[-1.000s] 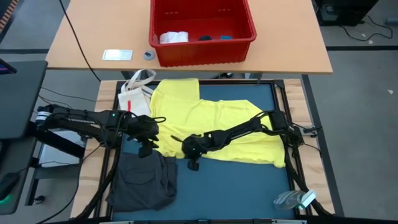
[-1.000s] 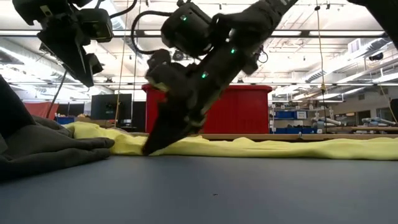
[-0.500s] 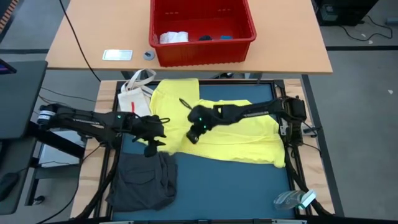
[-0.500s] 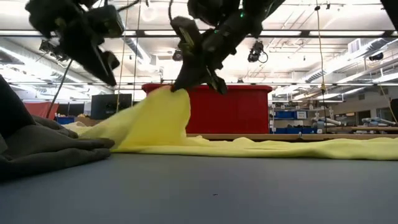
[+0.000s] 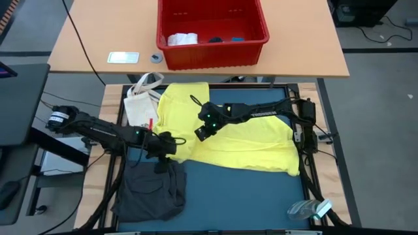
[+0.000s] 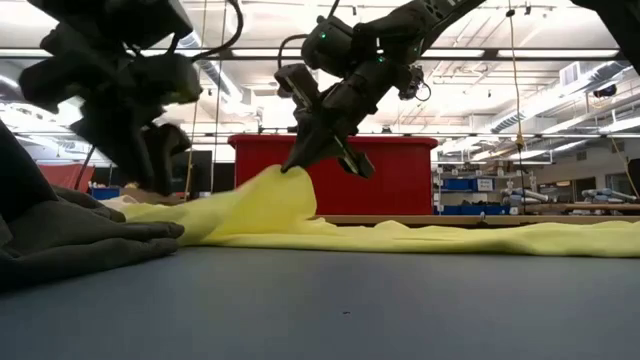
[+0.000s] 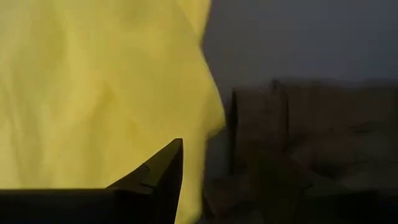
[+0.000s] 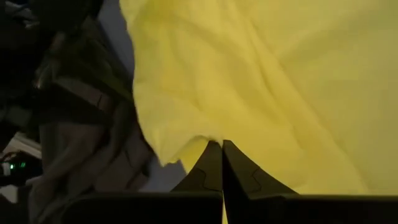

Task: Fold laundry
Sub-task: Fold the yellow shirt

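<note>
Yellow T-shirt (image 5: 248, 140): soft matt cloth, lightly creased. Dark grey garment (image 5: 151, 189): matt, rumpled cloth. Red basket (image 5: 212, 49): smooth plastic. Table mat (image 5: 248, 192): matt blue.

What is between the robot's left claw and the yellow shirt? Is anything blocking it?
Nothing visible. The left gripper hangs open right at the yellow T-shirt, over its edge, with the dark grey garment beside it, not between. The right gripper is shut on a pinch of the shirt, lifting it.
</note>
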